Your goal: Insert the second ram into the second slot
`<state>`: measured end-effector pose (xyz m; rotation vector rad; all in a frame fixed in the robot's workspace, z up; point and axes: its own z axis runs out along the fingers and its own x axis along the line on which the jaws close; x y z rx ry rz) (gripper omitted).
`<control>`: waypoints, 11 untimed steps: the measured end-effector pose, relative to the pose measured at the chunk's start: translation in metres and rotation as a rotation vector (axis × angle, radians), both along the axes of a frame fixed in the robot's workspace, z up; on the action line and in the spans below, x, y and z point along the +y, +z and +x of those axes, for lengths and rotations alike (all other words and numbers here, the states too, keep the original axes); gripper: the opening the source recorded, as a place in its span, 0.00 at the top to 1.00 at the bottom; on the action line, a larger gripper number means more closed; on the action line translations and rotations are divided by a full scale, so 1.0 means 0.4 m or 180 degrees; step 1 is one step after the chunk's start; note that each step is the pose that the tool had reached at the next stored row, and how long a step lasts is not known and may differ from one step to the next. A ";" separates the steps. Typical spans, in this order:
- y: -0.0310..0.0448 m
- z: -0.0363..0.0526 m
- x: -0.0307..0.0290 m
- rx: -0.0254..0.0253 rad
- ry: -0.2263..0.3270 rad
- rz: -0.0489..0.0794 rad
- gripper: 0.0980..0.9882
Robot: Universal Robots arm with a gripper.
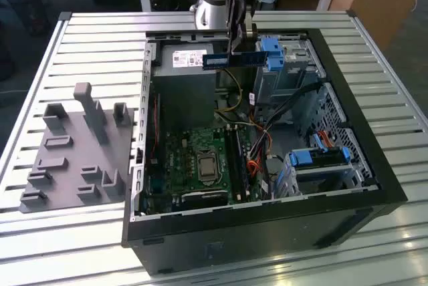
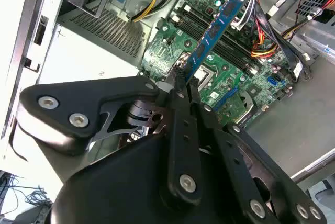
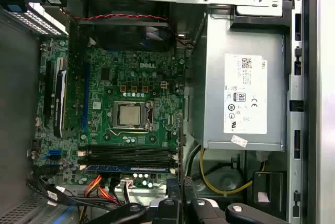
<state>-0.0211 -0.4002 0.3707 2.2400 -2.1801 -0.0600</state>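
Well, my gripper [image 2: 179, 77] is closed on the second ram [image 2: 217, 25] over the case's [image 1: 234, 239] power-supply end; tilted in my pinch, it could jam against the second slot [image 3: 128, 157].

A white label [image 3: 245, 94] with small black print, a code square and round marks sits on the power supply [image 3: 246, 35]. A short white logo [image 3: 145, 65] is printed on the motherboard [image 3: 104, 93]. The ram [image 1: 221, 61] carries a pale label [image 1: 212, 61]; its print is too small to read.
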 end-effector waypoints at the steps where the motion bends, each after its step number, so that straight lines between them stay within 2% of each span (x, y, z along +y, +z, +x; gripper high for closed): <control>1: 0.000 0.000 0.000 0.0000 0.0000 0.0000 0.96; 11: 0.000 0.000 -0.004 0.0000 0.0000 0.0000 0.96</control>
